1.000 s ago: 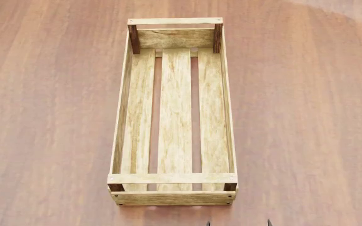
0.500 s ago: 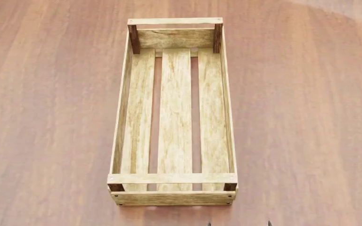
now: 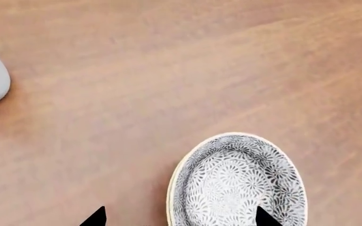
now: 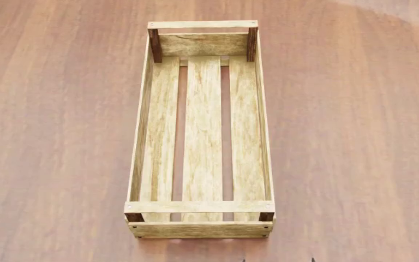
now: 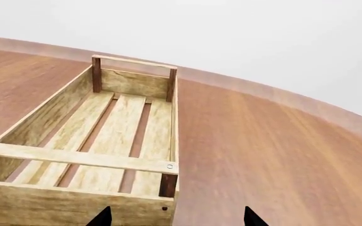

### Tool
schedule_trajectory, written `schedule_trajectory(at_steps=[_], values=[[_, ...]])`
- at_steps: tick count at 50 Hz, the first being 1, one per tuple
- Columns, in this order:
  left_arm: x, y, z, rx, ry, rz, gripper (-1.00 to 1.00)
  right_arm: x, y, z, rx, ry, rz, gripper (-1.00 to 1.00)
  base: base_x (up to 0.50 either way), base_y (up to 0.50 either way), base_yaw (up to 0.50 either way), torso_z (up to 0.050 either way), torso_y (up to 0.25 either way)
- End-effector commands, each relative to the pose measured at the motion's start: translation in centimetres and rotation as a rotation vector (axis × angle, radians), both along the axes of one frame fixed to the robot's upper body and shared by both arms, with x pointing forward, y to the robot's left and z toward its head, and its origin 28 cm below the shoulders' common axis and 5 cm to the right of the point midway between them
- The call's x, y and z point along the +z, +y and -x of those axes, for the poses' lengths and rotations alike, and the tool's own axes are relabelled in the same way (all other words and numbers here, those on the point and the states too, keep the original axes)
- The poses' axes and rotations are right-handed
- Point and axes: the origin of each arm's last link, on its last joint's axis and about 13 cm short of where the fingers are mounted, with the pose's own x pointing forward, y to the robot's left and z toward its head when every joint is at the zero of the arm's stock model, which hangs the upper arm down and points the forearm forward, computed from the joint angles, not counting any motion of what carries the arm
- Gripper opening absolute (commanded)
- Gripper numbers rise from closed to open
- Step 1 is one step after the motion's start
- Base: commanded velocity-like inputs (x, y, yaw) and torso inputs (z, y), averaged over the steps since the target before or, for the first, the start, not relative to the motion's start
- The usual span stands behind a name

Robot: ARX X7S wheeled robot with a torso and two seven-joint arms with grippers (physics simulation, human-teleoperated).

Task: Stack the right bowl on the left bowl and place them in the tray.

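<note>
Head view: tray (image 4: 201,136) lies lengthwise on the worktop (image 4: 57,136), nothing in it; no bowl visible. Left wrist view alone shows a patterned bowl (image 3: 237,181) on the worktop, left gripper (image 3: 179,217) jaws spread wide and empty above it. Right wrist view: right gripper (image 5: 176,217) jaws parted, empty, at the tray's near corner.

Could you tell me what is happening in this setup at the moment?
A two-armed robot is set to stack bowls and put them in the wooden tray, which sits empty on the table. The left gripper hovers open over a grey floral-patterned bowl resting on the table, not gripping it. The right gripper is open, holding nothing, at the tray's near end. No second bowl is clearly in view.
</note>
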Motion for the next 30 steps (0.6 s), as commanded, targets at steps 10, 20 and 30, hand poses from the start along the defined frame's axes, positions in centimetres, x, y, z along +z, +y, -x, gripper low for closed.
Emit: schedule_trajectory(at_steps=[10, 20, 30], values=[[-0.9, -0.2, -0.1, 0.002, -0.016, 0.03, 1.0, 0.2, 0.1, -0.3, 0.005, -0.014, 0.002, 1.0, 0.0, 0.0, 0.0, 0.0, 0.0], [-1.3, -0.2, -0.6, -0.005, -0.009, 0.041, 1.0, 0.2, 0.1, -0.4, 0.007, -0.012, 0.005, 1.0, 0.0, 0.0, 0.0, 0.0, 0.0], [-1.8, -0.4, -1.0, -0.012, -0.003, 0.05, 1.0, 0.0, 0.1, -0.4, 0.002, -0.007, 0.004, 1.0, 0.0, 0.0, 0.0, 0.0, 0.0]])
